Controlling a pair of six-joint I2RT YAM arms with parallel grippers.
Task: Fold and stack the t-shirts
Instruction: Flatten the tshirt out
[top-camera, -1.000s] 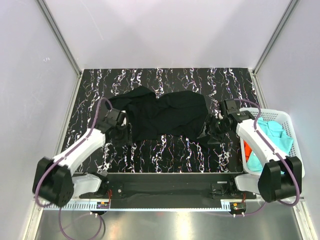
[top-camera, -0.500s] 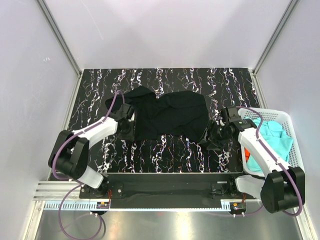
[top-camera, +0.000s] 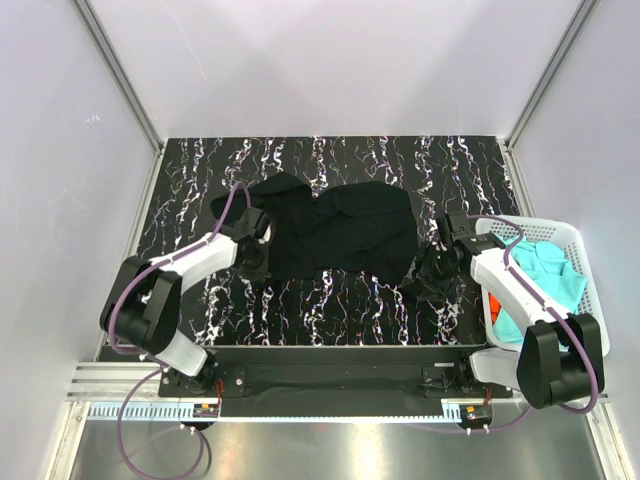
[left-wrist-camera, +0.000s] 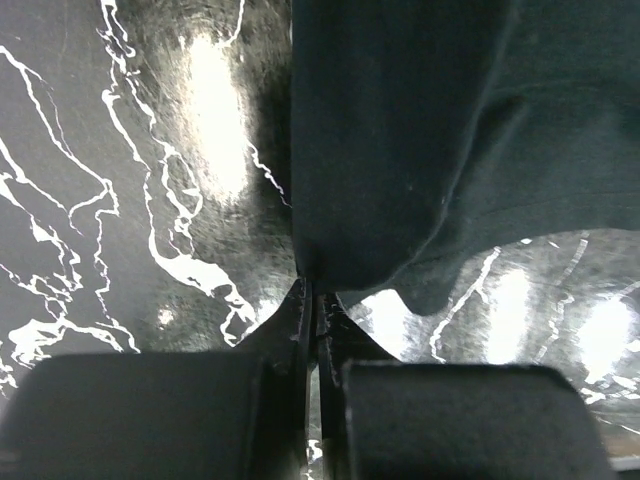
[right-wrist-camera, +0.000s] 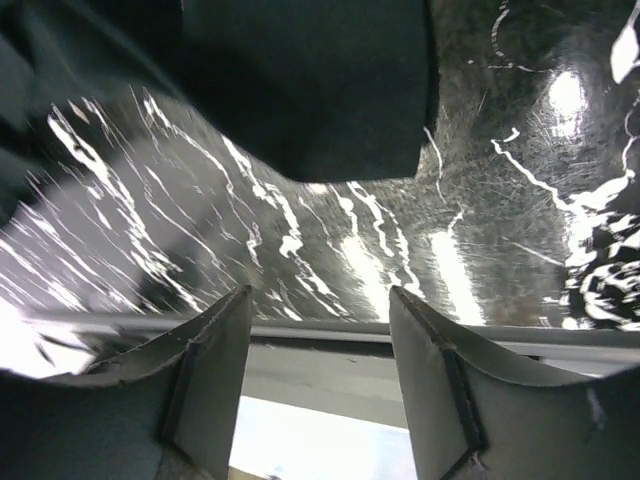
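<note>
A large black t-shirt (top-camera: 345, 235) lies crumpled on the marbled table. My left gripper (top-camera: 255, 262) sits at its near-left edge. In the left wrist view the shirt (left-wrist-camera: 420, 130) hangs down to the left gripper (left-wrist-camera: 312, 288), whose fingertips are shut on the hem corner. My right gripper (top-camera: 425, 272) hovers by the shirt's near-right corner. Seen from the right wrist, the right gripper (right-wrist-camera: 320, 295) stands open with nothing between the fingers, the black cloth (right-wrist-camera: 300, 90) ahead of it. Turquoise t-shirts (top-camera: 545, 265) and an orange-red one (top-camera: 493, 303) lie in the basket.
A white lattice basket (top-camera: 560, 232) stands at the table's right edge, close behind the right arm. Grey walls enclose the table on three sides. A metal rail (top-camera: 330, 352) runs along the near edge between the arm bases.
The left gripper has gone from open to shut at the shirt's near-left hem. The right gripper has slid slightly nearer and to the left, still open.
</note>
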